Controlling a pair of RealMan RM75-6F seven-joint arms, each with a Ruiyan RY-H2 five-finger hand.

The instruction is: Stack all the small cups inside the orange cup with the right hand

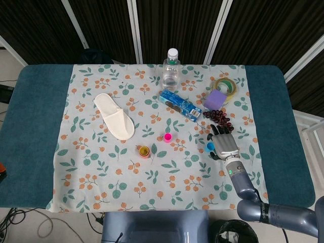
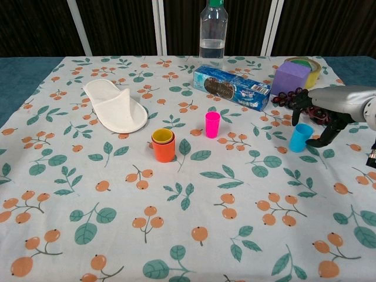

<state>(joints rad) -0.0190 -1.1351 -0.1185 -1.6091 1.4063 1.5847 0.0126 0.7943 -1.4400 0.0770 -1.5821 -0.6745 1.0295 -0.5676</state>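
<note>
The orange cup [image 2: 163,150] stands mid-table with a yellow cup [image 2: 163,136] nested inside it; the head view shows it too [image 1: 144,151]. A pink cup [image 2: 212,124] stands upright to its right [image 1: 167,137]. Further right stands a blue cup [image 2: 301,137], also upright [image 1: 210,147]. My right hand [image 2: 332,106] hovers just right of the blue cup with its fingers spread, the thumb low beside the cup and the other fingers curving behind it. I see no firm contact. In the head view the right hand [image 1: 224,144] sits directly right of the cup. The left hand's tip just shows at the head view's left edge.
A white slipper [image 2: 115,106] lies at the left. At the back stand a water bottle [image 2: 212,29] and a blue biscuit box [image 2: 231,87]. A purple block [image 2: 289,77], a tape roll [image 2: 305,62] and dark grapes [image 2: 311,108] crowd behind my right hand.
</note>
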